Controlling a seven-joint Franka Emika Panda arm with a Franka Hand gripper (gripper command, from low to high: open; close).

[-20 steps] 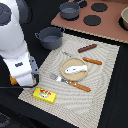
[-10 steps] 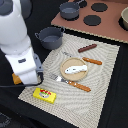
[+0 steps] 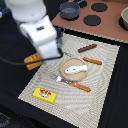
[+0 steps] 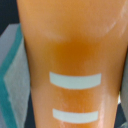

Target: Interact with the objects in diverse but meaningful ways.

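Observation:
The orange bread loaf hangs at the tip of my blurred white arm, off the placemat's left edge in the exterior view. It fills the wrist view, with two white stripes across it. My gripper is closed around it, and the arm hides the fingers. The white fish lies on the tan plate. The red-brown sausage lies behind the plate. An orange-handled knife and fork flank the plate. The yellow red-labelled block lies near the mat's front corner.
A striped beige placemat holds the toys. Behind it is a brown stove board with black burners. A grey pot stands on it, and another pot is at the exterior view's right edge.
My arm has swung up and toward the exterior view's right and is blurred by the motion. The orange loaf has moved with it.

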